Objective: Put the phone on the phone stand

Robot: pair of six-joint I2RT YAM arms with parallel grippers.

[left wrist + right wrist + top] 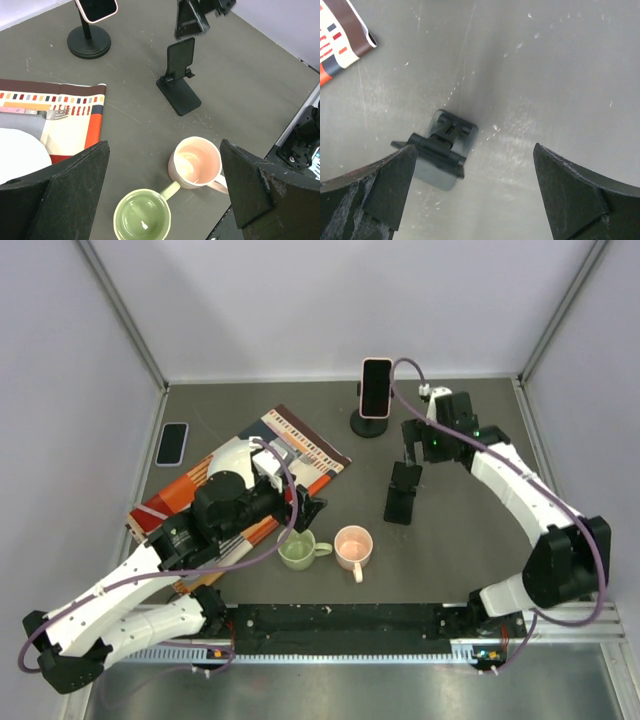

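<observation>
A phone in a pink case (376, 387) stands upright on a round-based black stand (368, 425) at the back of the table; the left wrist view shows its lower edge (96, 7). A second phone (172, 443) lies flat at the far left. A black folding phone stand (402, 492) (180, 75) (442, 150) stands bare mid-table. My right gripper (418, 452) (475, 147) hovers open just above that folding stand, holding nothing. My left gripper (308, 510) (165, 145) is open and bare over the mugs.
A green mug (297, 550) (142, 217) and a pink mug (353, 545) (197, 162) sit side by side near the front. A striped placemat (300, 445) with a white plate (20, 155) and a fork (55, 114) lies on the left, partly under the left arm.
</observation>
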